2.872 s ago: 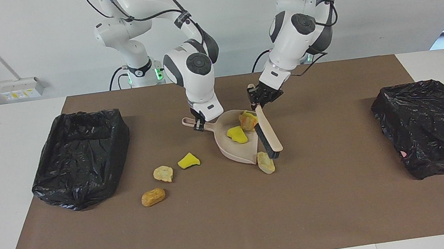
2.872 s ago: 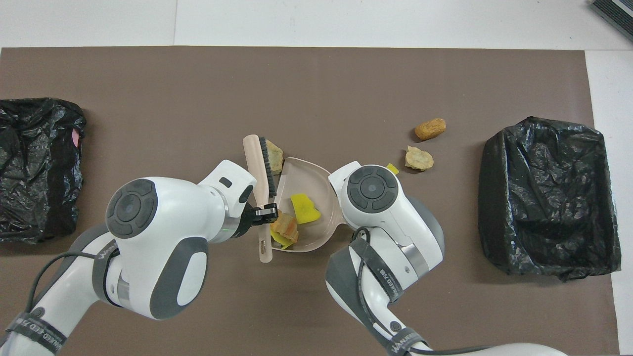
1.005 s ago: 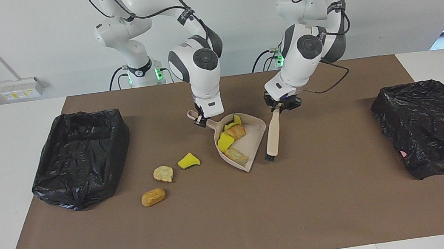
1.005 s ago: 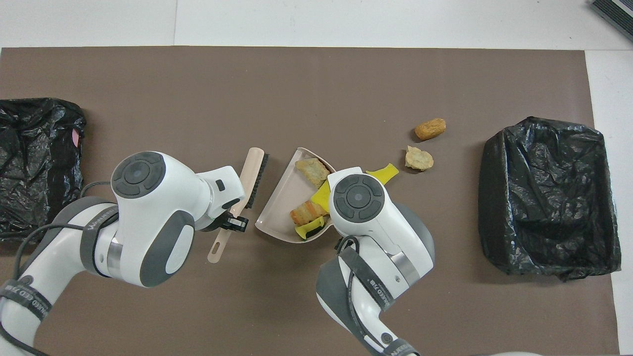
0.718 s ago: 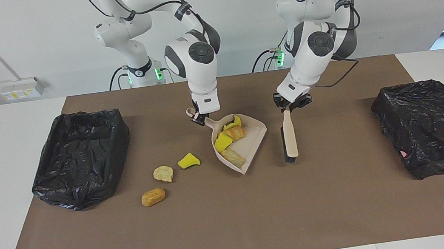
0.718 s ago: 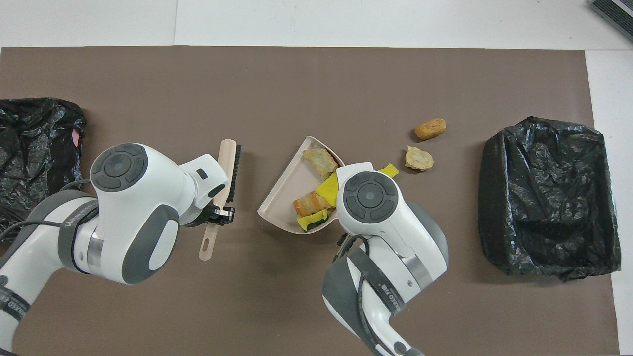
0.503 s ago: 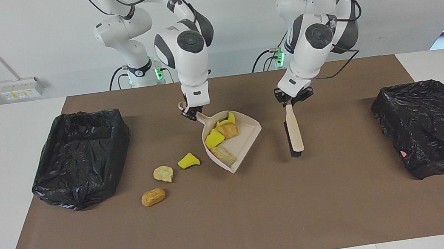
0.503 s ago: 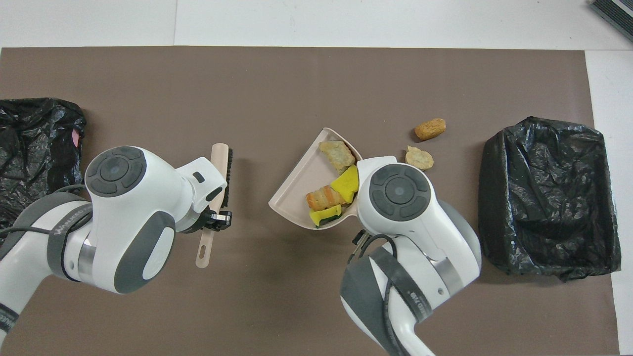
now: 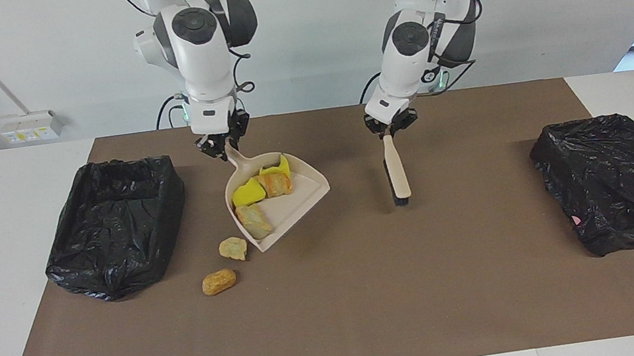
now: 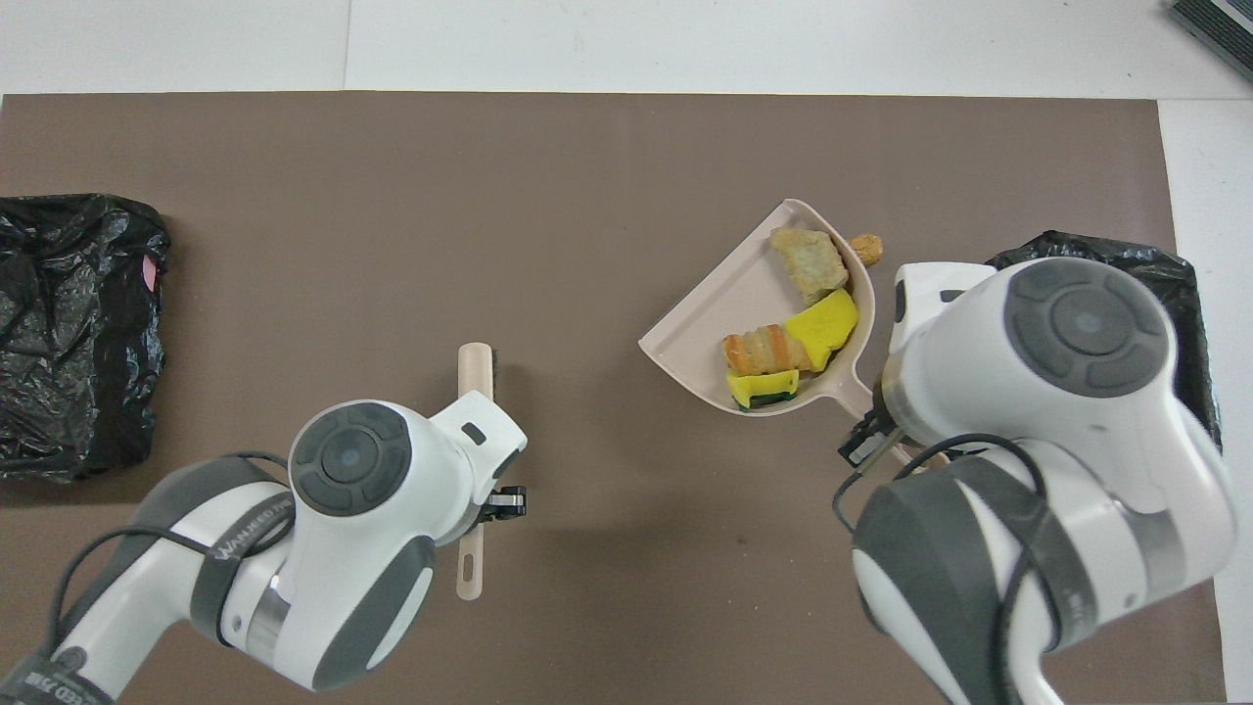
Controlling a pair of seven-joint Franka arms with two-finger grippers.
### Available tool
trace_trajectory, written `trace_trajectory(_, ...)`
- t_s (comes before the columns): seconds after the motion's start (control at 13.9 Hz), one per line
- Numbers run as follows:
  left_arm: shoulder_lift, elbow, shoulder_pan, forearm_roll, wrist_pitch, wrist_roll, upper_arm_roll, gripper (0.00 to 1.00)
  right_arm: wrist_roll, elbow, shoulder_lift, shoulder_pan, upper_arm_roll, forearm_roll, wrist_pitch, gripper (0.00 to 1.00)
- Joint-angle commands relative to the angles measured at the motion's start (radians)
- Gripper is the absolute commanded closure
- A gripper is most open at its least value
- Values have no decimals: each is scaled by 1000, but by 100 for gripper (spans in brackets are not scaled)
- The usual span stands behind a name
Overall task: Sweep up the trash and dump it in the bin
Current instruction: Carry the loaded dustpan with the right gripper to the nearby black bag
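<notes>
— Right gripper (image 9: pixel 221 147) is clamped on the handle of the beige dustpan (image 9: pixel 290 206), up in the upper middle of the facing view, and the pan hangs off it in the air, tilted, its open lip toward the bottom of the frame.

— What's in the pan?

— Four pieces of trash: a yellow sponge chunk (image 9: pixel 248 193), a striped orange bread piece (image 9: pixel 275 184), a yellow-and-green sponge scrap (image 9: pixel 274 165) up near the handle, and a tan bread piece (image 9: pixel 253 220) close to the lip.

— And the rest?

— Two are on the brown mat (image 9: pixel 370 306), lower and toward the left of the facing frame: a pale crusty lump (image 9: pixel 233 248) just at the pan's corner, and a golden-brown roll (image 9: pixel 219 281) a little below it. In the overhead view only the tip of that roll (image 10: pixel 865 247) peeks out past the pan's rim (image 10: pixel 724 294). A seventh piece I can't find in either view.

— The other arm?

— Left gripper (image 9: pixel 389 126) has its fingers closed on the handle of the brush (image 9: pixel 396 173), right of centre in the facing view. The brush is held roughly level, black bristles toward the bottom of the frame, over bare mat.

— Where are the bins?

— One black-bagged bin (image 9: pixel 115 226) at the left edge of the facing frame, beside the raised pan, though not under it; another bagged bin (image 9: pixel 620 181) at the right edge, well apart from the brush.
</notes>
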Motion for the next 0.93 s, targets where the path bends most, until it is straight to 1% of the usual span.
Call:
trace_trajectory(0.0,-117,-147,-114,10,82,-93,11,100,-141,52,-24,-126,1,4,-71,100)
trace_trajectory(0.14,-133,-212,-200,10,161,-187,10,100,-228,69,-24,-218,1,-7,-107,100)
trace_trajectory(0.36,-125,-243,-271,4,197,-285,10,100,-357,65,-28,-365,-2,-21,-114,100)
trace_trajectory(0.5,-116,-289,-332,2,280,-374,10,100,-460,62,-28,-456,-4,-31,-111,100)
trace_trajectory(0.65,-114,-295,-334,1,295,-377,10,100,-535,60,-31,-543,-5,-66,-102,100)
trace_trajectory(0.79,-111,-295,-334,1,298,-373,10,100,-589,52,-41,-608,-4,-132,-94,100)
trace_trajectory(0.86,-107,-293,-331,1,297,-364,11,83,-603,49,-44,-634,-4,-175,-86,100)
